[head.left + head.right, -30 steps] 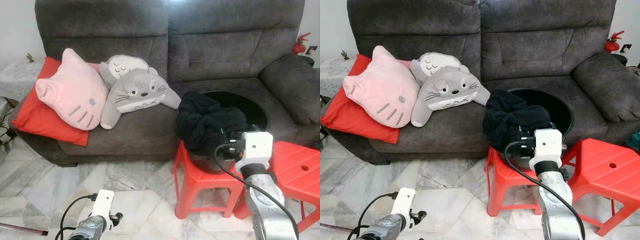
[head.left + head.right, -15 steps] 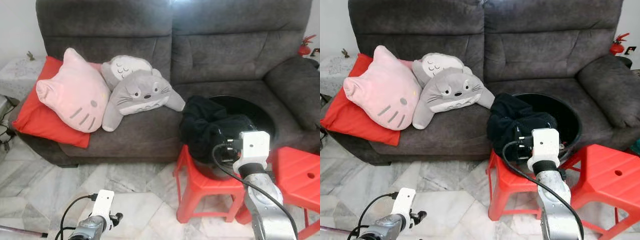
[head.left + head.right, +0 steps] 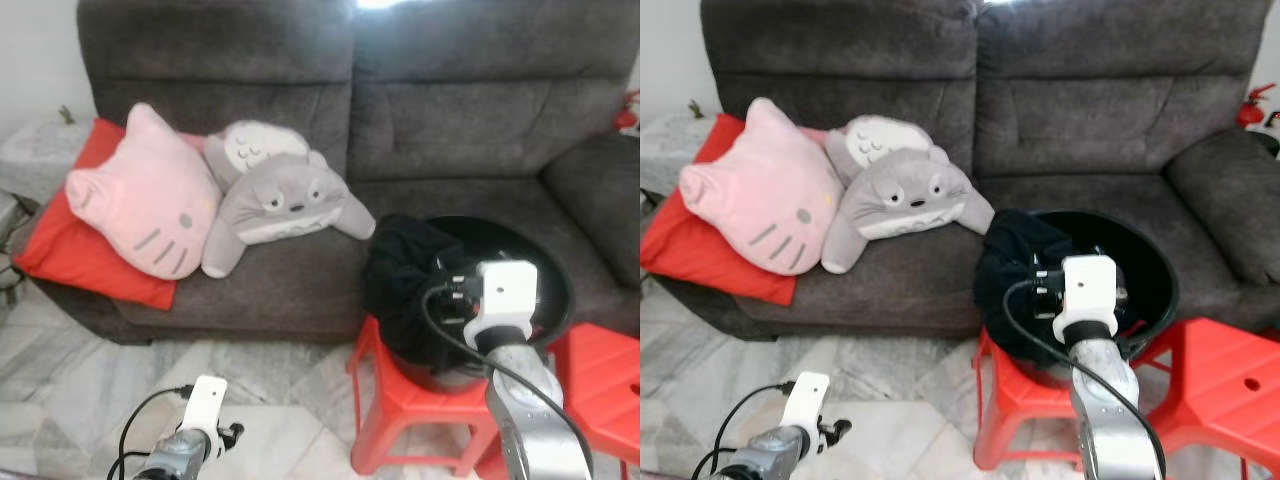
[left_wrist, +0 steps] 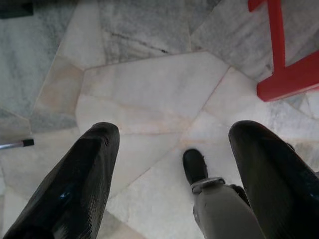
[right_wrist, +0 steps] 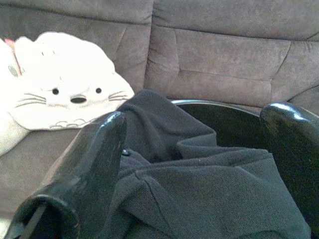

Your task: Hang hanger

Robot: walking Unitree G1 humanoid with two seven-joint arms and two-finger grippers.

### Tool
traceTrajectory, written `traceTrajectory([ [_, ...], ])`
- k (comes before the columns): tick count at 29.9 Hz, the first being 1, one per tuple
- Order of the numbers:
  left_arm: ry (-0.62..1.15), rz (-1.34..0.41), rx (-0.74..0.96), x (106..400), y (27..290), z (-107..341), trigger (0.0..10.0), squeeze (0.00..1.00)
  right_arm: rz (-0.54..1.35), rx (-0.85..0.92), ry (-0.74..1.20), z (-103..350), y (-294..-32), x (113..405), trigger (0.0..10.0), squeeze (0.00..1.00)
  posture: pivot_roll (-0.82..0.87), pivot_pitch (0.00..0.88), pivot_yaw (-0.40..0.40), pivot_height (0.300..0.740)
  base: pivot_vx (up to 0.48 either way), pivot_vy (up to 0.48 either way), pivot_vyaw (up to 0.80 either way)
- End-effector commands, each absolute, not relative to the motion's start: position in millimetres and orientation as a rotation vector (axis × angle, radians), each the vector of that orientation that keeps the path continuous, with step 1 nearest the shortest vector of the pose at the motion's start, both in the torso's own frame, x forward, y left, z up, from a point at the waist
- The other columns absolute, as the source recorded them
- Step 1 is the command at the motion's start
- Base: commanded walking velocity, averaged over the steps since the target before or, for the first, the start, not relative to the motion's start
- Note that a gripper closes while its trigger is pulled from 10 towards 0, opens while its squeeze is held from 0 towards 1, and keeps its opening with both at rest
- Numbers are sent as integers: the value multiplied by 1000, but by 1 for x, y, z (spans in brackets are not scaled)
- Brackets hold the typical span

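A grey sofa (image 3: 1040,110) holds plush pillows (image 3: 830,195). In front, a black tub (image 3: 1140,270) sits on a red stool (image 3: 1020,390), dark cloth (image 5: 189,184) draped over its rim. The right gripper (image 5: 194,164), fingers spread, hovers over the cloth. The left gripper (image 4: 169,164) hangs open above marble floor (image 4: 149,89).

Black garment (image 5: 199,189): lower part cut off at frame edge, draped over near rim of black basin (image 3: 1145,265), hiding it. Red stool (image 3: 420,405): legs end just above bottom edge. Second red stool (image 3: 1225,385): cropped at right edge. Red item (image 3: 1252,104) beyond sofa arm: too small to identify.
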State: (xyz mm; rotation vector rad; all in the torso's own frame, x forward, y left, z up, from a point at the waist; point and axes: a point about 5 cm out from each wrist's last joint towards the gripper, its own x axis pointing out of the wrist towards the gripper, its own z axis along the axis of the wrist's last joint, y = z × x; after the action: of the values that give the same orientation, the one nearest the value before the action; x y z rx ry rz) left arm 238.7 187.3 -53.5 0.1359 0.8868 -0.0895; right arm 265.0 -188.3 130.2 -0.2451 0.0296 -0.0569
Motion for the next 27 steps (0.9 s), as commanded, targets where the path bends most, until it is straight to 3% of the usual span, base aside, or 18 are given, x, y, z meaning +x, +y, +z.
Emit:
traceTrajectory([
  [1,909,-90,132,234,188,-57,10000,0,-63,-302,43,133,-192,260,10000,0,-164,0,38,740,0,0,0],
  [2,910,-92,133,234,188,-57,10000,0,-33,-362,55,134,-193,258,10000,0,-164,0,38,740,0,0,0],
  [11,911,-99,134,235,187,-56,10000,0,132,-364,260,121,-185,254,10000,0,-172,0,36,740,0,0,0],
  [20,910,-100,136,235,187,-56,10000,0,52,123,400,111,-178,249,10000,0,-172,0,35,740,0,0,0],
  [27,911,-101,140,235,188,-56,10000,0,40,120,424,110,-177,241,10000,0,-172,0,35,740,0,0,0],
])
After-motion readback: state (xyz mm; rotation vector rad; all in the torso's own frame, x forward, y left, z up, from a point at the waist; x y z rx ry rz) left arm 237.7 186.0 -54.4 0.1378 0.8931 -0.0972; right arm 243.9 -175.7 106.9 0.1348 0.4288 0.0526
